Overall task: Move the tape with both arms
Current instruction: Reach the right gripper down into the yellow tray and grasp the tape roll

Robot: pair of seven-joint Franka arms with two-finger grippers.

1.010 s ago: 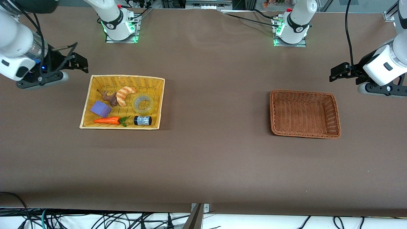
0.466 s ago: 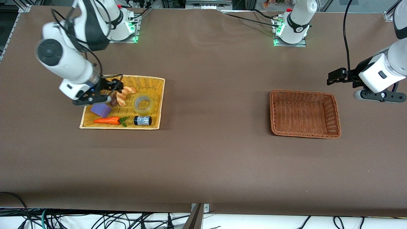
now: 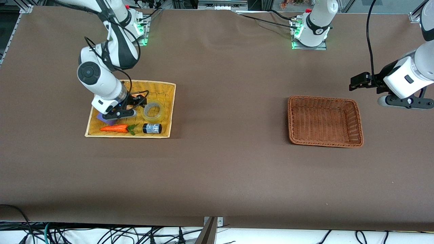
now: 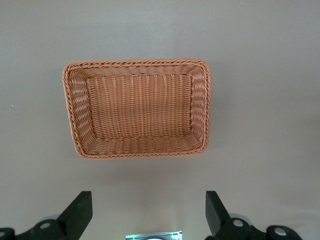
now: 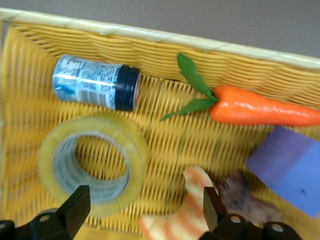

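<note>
Yellow basket (image 3: pixel 171 112): toward the right arm's end of the worktop, flat and shallow, crowded with six loose items.
Carrot (image 3: pixel 114 128): along the basket's rim nearest the front camera, leaves pointing at the black cylinder.
Black cylinder (image 3: pixel 152 128): on its side beside the carrot's leaves, at 6 o'clock from the tape, just apart from it; a likely obstacle for a wide grip.
Tape (image 3: pixel 153 111): lying flat in the yellow basket, hole upward, close to the basket wall that faces the brown basket; rim free on most sides, so a pinch across the ring wall looks workable.
Purple block (image 5: pixel 292 175): mostly hidden under the right wrist in the front view, plain in the right wrist view, beside the carrot.
Croissant (image 5: pixel 182 212): just beside the tape, partly under the claw; brownish lump (image 5: pixel 245 195) next to it, too blurred to name.
Right claw (image 3: pixel 137 101): released, jaws spread wide, low over the yellow basket at 9 o'clock from the tape, pointing almost straight down; judged as lining up for the pick, not yet around the ring.
Brown basket (image 3: pixel 352 123): toward the left arm's end of the worktop, nothing in it; presumably the drop point.
Left claw (image 3: pixel 354 81): released, nothing held, in the air off the brown basket's corner at about 1 o'clock; arm waiting, probably for the handover.
Stage: early; tape untouched.
</note>
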